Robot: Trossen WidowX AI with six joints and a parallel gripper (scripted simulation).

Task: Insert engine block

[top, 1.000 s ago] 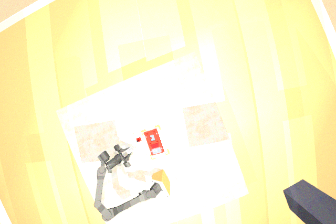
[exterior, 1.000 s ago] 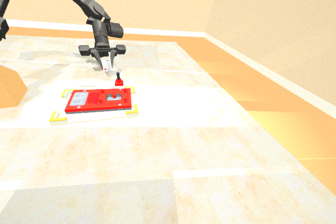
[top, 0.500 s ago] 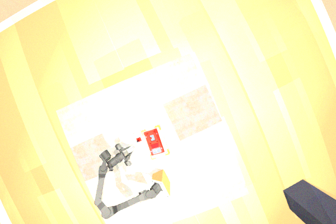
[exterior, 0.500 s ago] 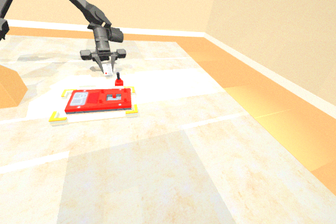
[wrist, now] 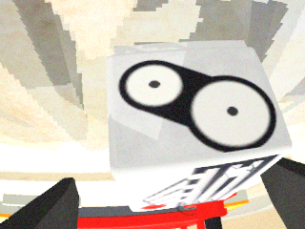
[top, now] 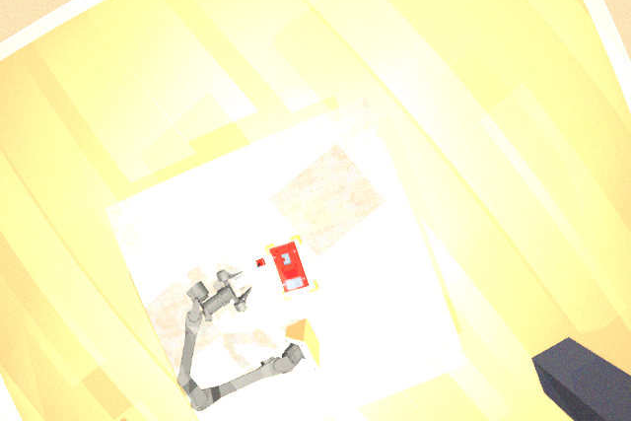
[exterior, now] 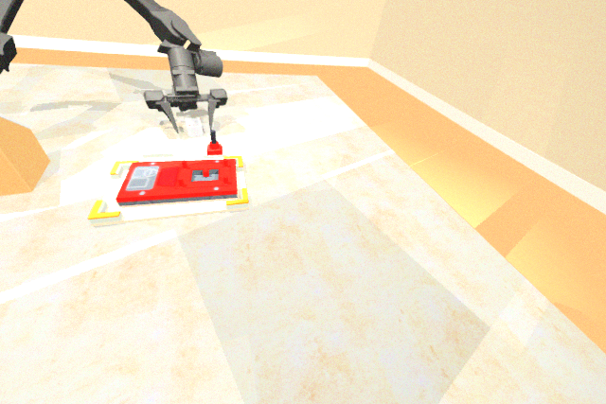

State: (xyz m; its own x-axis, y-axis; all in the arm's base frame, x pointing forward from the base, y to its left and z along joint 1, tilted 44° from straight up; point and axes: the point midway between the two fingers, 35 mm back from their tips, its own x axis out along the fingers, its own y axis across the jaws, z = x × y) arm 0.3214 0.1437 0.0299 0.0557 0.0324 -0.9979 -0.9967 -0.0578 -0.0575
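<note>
Nearest in the exterior view, your red car body (top: 290, 272) (exterior: 166, 186) lies left of centre on the counter (top: 351, 315) (exterior: 303, 262). Beyond it, your claw (top: 246, 281) (exterior: 194, 131) (wrist: 173, 178) stands wide, gripping nothing; the pale engine block (exterior: 193, 127) (wrist: 157, 124) sits between its fingertips, outside the opening (top: 286, 258) (exterior: 204, 175).

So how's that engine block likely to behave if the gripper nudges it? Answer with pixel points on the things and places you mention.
The engine block (exterior: 194, 127) (wrist: 152, 138) looks rigid, with straight edges and flat faces, so it probably won't flex. Its boxy shape suggests sliding or tipping rather than rolling. Its smooth-looking faces may be somewhat slippery.
</note>
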